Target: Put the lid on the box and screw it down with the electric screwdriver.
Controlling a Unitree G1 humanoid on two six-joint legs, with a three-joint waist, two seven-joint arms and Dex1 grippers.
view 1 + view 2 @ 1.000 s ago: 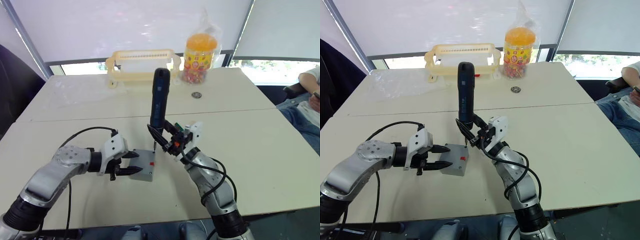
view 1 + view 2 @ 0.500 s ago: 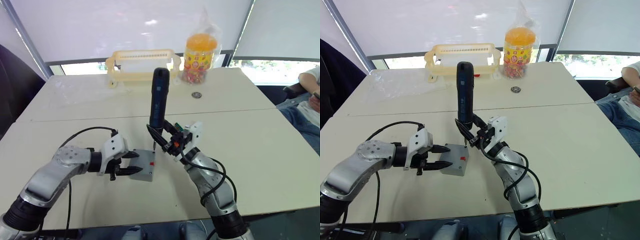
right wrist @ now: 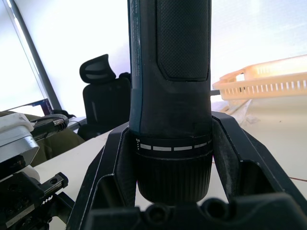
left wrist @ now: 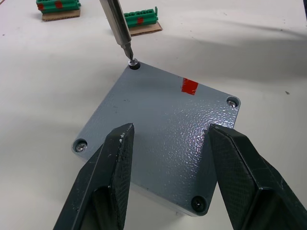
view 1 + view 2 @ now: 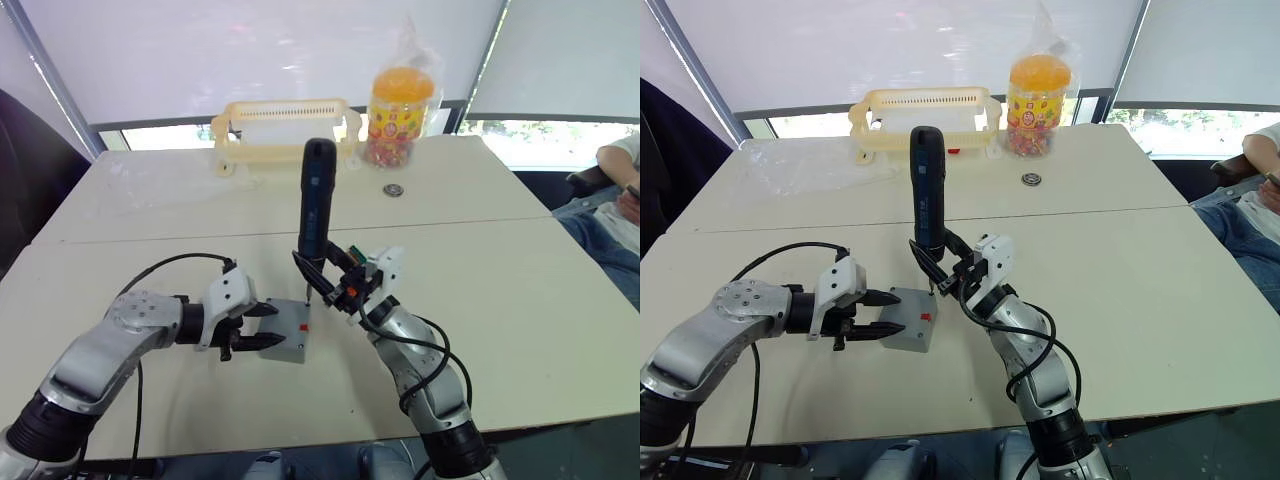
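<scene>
The grey box (image 5: 285,354) rests on the table with the flat grey lid (image 4: 158,110) on top of it; the lid carries a red mark and a screw at each corner. The black electric screwdriver (image 5: 317,200) stands nearly upright, its metal bit (image 4: 120,33) set on the lid's far corner screw. My right gripper (image 5: 322,276) is shut on the screwdriver's lower body. At the box's left side, my left gripper (image 4: 169,129) is open, both fingertips over the lid.
A yellow plastic basket (image 5: 285,125), a jar of sweets (image 5: 400,100) and a small round object (image 5: 393,189) are at the table's far side. Green terminal blocks (image 4: 141,19) lie just beyond the box. A seated person (image 5: 615,190) is at the right edge.
The screwdriver's top has leaned slightly to the left with my right gripper. The left gripper and the box have not moved.
</scene>
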